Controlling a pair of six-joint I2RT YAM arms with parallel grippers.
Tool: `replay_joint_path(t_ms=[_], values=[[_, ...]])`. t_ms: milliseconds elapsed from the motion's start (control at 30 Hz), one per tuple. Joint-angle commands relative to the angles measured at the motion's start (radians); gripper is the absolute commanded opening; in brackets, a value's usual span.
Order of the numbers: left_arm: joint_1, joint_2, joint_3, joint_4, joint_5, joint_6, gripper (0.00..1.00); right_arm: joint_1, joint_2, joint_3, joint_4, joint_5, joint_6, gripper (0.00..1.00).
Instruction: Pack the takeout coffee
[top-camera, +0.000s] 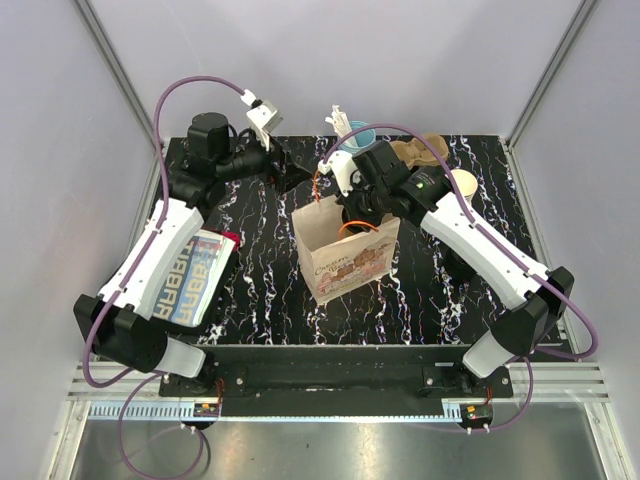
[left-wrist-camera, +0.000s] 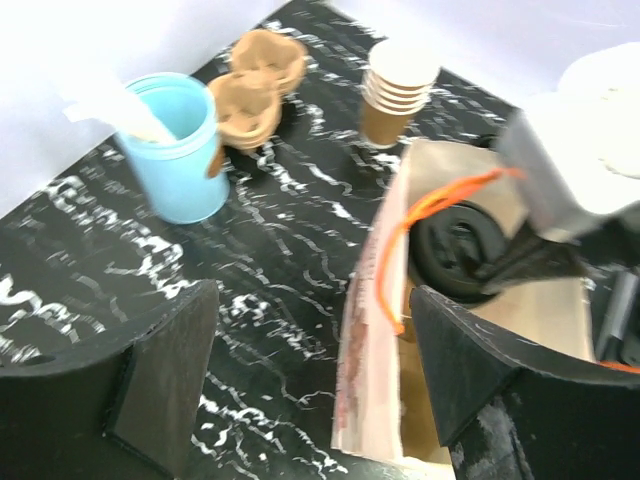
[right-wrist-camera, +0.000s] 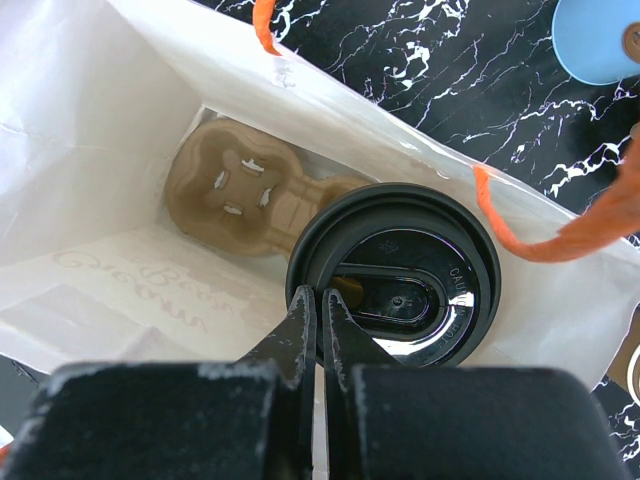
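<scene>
The takeout coffee shows its round black lid (right-wrist-camera: 400, 280) inside the open paper bag (right-wrist-camera: 90, 120); the tan cup below the lid is hidden. My right gripper (right-wrist-camera: 321, 300) reaches down into the bag (top-camera: 345, 265) and is shut on the lid's near rim. A tan pulp cup carrier (right-wrist-camera: 240, 200) lies on the bag's floor beside the cup. In the left wrist view the lid (left-wrist-camera: 460, 245) shows inside the bag (left-wrist-camera: 370, 370). My left gripper (left-wrist-camera: 310, 300) is open, its fingers short of the orange handle at the bag's back wall, touching nothing I can see.
A light-blue cup of white sticks (left-wrist-camera: 180, 150) stands at the back. Spare tan carriers (left-wrist-camera: 255, 85) and a stack of tan paper cups (left-wrist-camera: 398, 90) stand behind the bag. The bag has orange handles (left-wrist-camera: 420, 210). A blue printed packet (top-camera: 195, 275) lies at the left edge.
</scene>
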Motion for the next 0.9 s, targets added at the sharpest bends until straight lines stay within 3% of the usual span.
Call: replay_joint_path(t_ms=[0,267,500,567,600,633,700,767,867], values=[[0.007,-0.024,-0.006,0.064,0.164,-0.006,0.8,0.008,-0.009,-0.006,0.038,0.022,0.011,0.0],[-0.01,0.048,0.011,0.076,0.149,-0.008,0.74,0.008,-0.016,-0.014,0.038,0.021,0.013,0.0],[-0.047,0.132,0.067,0.059,0.089,0.0,0.62,0.008,-0.024,-0.023,0.04,0.019,0.011,0.0],[-0.047,0.152,0.087,0.061,0.09,-0.014,0.49,0.007,-0.024,-0.028,0.04,0.019,0.011,0.0],[-0.045,0.158,0.097,0.061,0.09,-0.021,0.39,0.008,-0.026,-0.032,0.038,0.019,0.01,0.0],[-0.045,0.165,0.109,0.062,0.089,-0.034,0.21,0.008,-0.026,-0.034,0.041,0.021,0.008,0.0],[-0.047,0.18,0.12,0.062,0.084,-0.046,0.07,0.007,-0.026,-0.04,0.041,0.022,0.005,0.0],[-0.047,0.191,0.129,0.067,0.075,-0.046,0.0,0.007,-0.027,-0.047,0.043,0.016,0.002,0.0],[-0.05,0.197,0.129,0.068,0.051,-0.084,0.0,0.007,-0.03,-0.06,0.042,0.011,-0.004,0.0]])
